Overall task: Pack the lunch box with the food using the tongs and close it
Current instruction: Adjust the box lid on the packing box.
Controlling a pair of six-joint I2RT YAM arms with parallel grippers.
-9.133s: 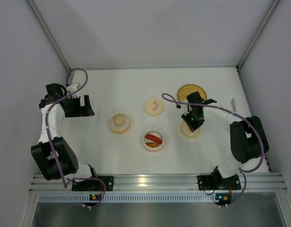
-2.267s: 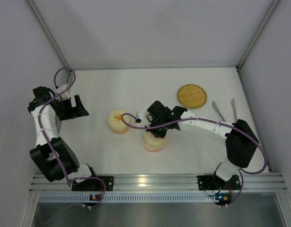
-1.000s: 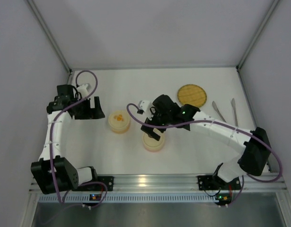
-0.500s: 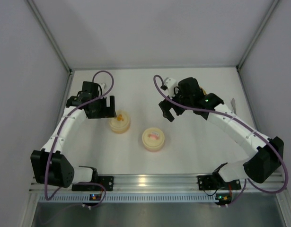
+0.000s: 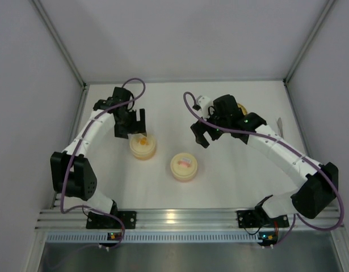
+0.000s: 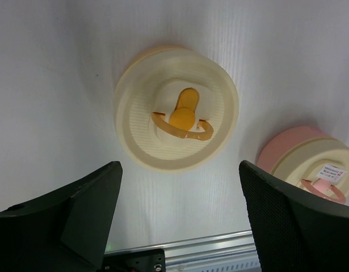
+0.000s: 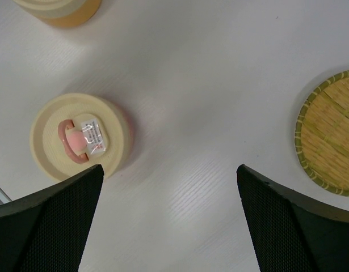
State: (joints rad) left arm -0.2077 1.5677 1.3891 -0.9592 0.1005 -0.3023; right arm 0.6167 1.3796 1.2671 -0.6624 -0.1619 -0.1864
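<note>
Spread wide and empty: left gripper (image 5: 132,128) straight over orange-handled lid (image 6: 177,107), right gripper (image 5: 204,135) with pink-handled lid (image 7: 78,136) off to its left. Probably light, stiff, slick plastic; best pinched by the handle.

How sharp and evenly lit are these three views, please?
Top external: soft, even light, with glare on the metal rail. Left wrist: orange-handled lid sharp, near fingers dark and soft. Right wrist: a soft shadow beside the pink-handled lid.

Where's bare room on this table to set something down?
Bare white table along the near edge, between the round pink container and the rail; also the far middle, between the left arm and right arm. Crowded around the round orange container, by the left fingers.
</note>
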